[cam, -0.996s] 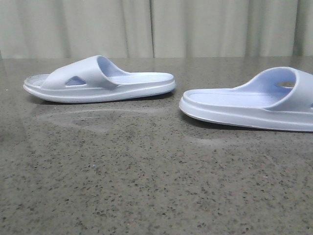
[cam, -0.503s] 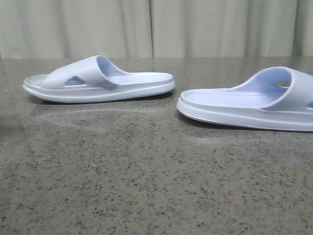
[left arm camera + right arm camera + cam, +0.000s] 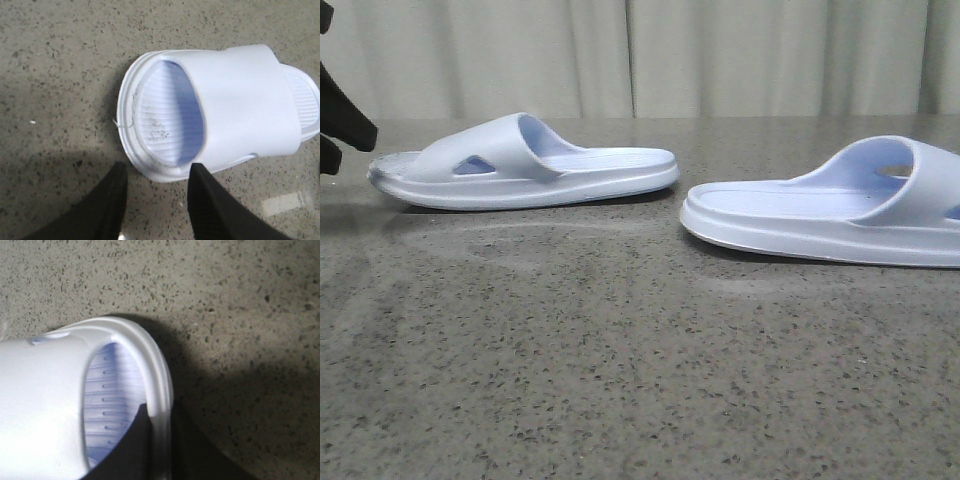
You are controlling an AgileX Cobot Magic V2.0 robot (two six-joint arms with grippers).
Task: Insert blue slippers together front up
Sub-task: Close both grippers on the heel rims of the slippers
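While right fingers [image 3: 157, 440] pinch right slipper [image 3: 820, 215] toe rim, left fingers [image 3: 157, 200] hang spread, empty, just short of left slipper [image 3: 520, 165] toe. Both slippers flat on surface [image 3: 620, 370], apart. Step: grasping. Next: close left, lift, nest.

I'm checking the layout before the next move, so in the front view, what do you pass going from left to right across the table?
Left pincer at the picture's edge → left slipper → right slipper, which runs off the right edge.
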